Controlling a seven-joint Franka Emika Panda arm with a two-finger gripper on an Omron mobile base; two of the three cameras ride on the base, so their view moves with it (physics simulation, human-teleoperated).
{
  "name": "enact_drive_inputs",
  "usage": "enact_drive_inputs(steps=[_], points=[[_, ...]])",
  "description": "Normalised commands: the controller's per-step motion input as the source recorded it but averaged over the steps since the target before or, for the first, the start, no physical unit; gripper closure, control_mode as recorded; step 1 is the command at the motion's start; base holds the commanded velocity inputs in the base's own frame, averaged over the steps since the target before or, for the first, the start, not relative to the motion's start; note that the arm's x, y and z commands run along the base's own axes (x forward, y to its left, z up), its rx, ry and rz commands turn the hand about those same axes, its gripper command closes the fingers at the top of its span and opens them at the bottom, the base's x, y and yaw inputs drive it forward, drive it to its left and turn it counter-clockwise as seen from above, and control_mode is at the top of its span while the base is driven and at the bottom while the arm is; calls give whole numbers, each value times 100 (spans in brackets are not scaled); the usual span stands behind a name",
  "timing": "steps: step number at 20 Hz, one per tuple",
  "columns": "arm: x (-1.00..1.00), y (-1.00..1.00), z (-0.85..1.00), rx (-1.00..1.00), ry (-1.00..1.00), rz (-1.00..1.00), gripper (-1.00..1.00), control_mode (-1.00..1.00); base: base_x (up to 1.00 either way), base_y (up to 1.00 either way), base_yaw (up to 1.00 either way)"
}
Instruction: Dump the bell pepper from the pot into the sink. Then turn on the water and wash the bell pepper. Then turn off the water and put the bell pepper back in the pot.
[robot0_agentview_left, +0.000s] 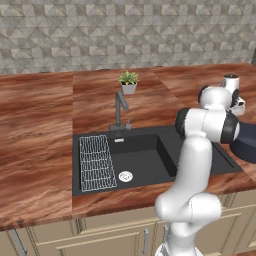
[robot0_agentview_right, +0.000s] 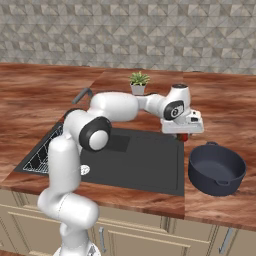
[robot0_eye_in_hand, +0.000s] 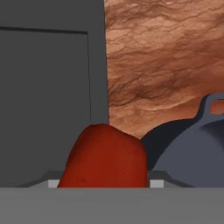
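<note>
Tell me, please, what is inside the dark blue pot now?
Inside the pot I see only its bare dark interior, as far as the right base view shows; the near wall hides part of the bottom. The bell pepper is not there: the gripper holds it above the sink's edge.

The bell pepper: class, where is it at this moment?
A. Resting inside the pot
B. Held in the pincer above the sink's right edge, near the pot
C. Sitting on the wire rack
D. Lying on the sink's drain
B: the bell pepper sits at the pincer, a red bit showing under the hand beside the pot, whose inside looks empty.
</note>
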Motion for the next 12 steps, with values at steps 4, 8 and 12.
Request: enact_drive_inputs(steps=[4,8,12], points=[[0,-51,-12,0,3,-2,100,-100,0,0,0],[0,-49,-11,0,1,-2,100,-100,0,0,0],[0,-46,-8,0,0,-1,100,-100,0,0,0]])
